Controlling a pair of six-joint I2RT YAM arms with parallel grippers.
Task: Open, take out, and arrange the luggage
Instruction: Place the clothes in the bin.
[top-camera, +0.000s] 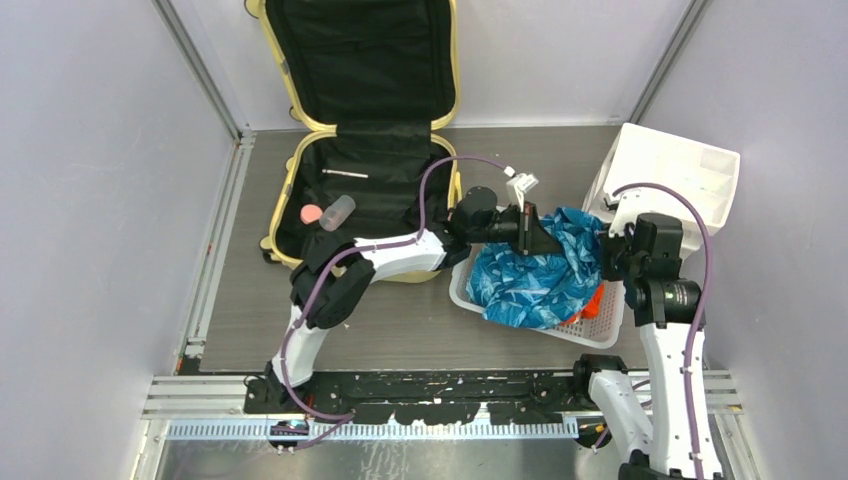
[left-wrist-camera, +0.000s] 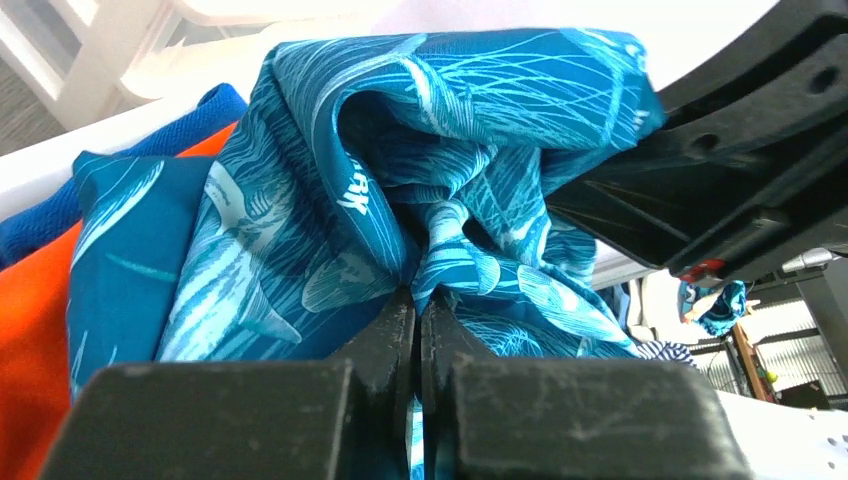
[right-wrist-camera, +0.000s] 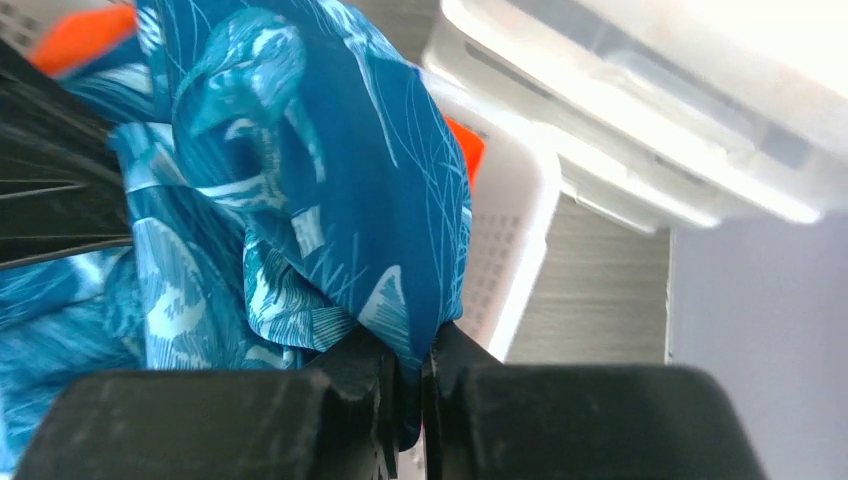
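Blue patterned cloth (top-camera: 535, 272) over white basket (top-camera: 462, 290) with orange garment (top-camera: 593, 300), beside drawer bin (top-camera: 670, 160)

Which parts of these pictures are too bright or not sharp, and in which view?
Top external: even light, no glare, but the luggage lining is nearly featureless black. Left wrist: the blue cloth is sharp, while the white plastic behind it is washed out. Right wrist: the white drawer bin is blown out and soft, and the cloth looks slightly blurred.

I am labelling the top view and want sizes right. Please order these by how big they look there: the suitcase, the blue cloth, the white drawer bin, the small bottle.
1. suitcase, lying open, clearly largest
2. blue cloth and white drawer bin: they look about alike, so not ranked
3. small bottle, smallest
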